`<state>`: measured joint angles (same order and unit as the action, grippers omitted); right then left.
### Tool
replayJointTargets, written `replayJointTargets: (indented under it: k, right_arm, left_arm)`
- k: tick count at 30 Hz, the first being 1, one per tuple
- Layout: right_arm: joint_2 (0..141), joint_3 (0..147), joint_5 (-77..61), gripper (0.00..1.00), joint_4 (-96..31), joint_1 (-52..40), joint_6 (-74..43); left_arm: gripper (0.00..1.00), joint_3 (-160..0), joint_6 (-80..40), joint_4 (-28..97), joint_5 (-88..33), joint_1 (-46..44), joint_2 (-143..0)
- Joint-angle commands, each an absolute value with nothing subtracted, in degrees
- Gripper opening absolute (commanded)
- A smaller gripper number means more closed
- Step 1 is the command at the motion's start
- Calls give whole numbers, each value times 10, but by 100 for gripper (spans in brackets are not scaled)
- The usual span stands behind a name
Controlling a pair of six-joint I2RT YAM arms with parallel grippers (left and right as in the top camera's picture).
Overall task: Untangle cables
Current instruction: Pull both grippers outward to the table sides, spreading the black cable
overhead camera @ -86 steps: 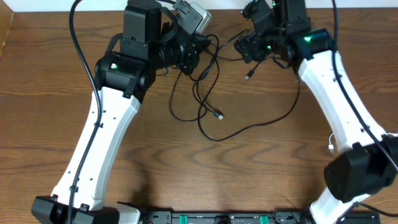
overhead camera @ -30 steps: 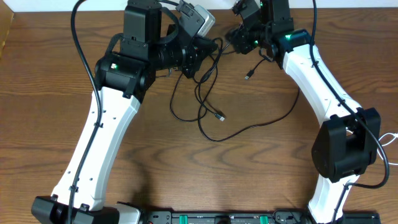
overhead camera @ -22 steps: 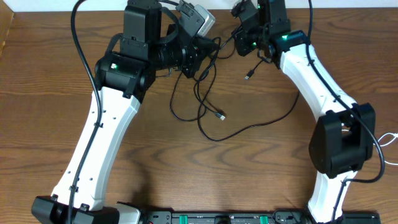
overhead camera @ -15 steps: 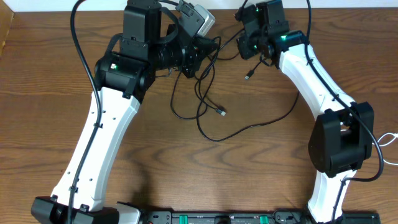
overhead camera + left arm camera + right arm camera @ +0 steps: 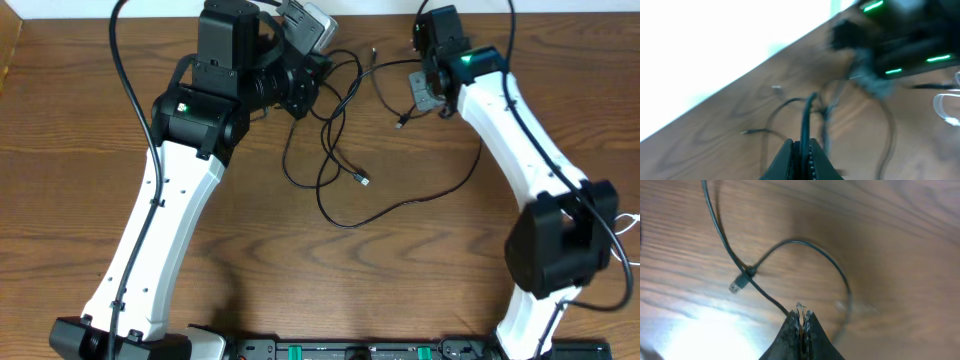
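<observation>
Swung right claw [image 5: 801,314] rightward, off from left claw [image 5: 801,144], since a second ago; now pinched fully together, cannot tell if gripping anything. Left claw clamped on one black strand [image 5: 805,112]. Cables [image 5: 358,178] sprawled in loose loops far-centre on counter [image 5: 80,200], between both arms.

black cables [image 5: 362,180] looped, wooden table [image 5: 420,290]
</observation>
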<state>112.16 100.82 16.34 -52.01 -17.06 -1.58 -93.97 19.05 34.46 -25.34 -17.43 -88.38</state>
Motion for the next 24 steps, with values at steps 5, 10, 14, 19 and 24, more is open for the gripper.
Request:
replayJointTargets:
  k: [5,10,14,19,24]
  right_arm:
    - [1044,1015,237,1,-578,-153,-58]
    - [1003,1015,236,1,-599,-124,-66]
    - [966,1015,236,1,-619,-94,-73]
    - [932,1015,235,1,-648,-34,-86]
    - [910,1015,185,1,-663,38,-92]
  left_arm:
    - [7,-940,221,342,-153,-136,-868]
    - [8,-940,220,340,-153,-63,-868]
    - [7,-940,218,339,-154,-4,-868]
    - [7,-940,213,338,-153,46,-868]
    - [7,-940,198,333,-156,82,-868]
